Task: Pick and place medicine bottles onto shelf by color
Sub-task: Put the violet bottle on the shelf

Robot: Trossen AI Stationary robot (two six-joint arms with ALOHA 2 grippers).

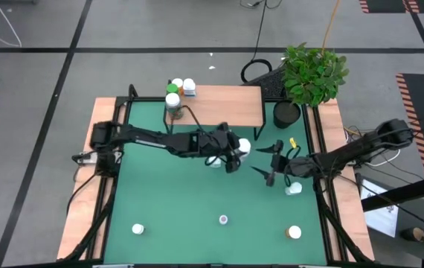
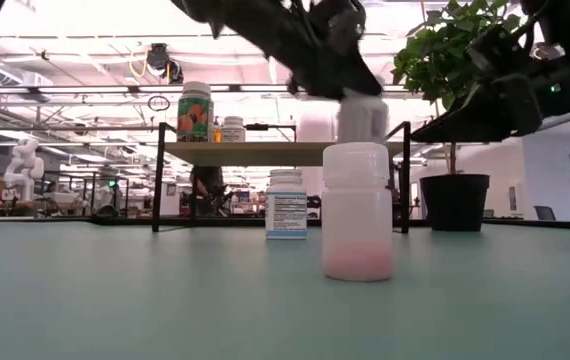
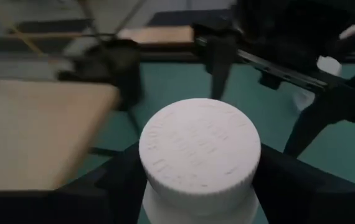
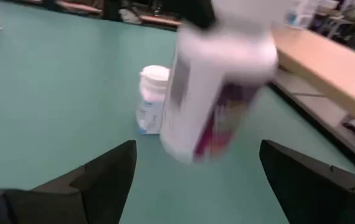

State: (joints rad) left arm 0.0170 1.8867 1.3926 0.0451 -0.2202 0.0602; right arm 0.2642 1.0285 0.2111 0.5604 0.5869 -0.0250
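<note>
Left gripper seemingly clasps white bottle near shelf edge.

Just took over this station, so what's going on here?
The left gripper is clamped around a white-capped bottle, lifted above the green mat near the shelf. The right gripper hangs open close by, holding nothing. Four bottles already stand at the shelf's left end. Several more remain on the mat, including one beside the right arm.
</note>
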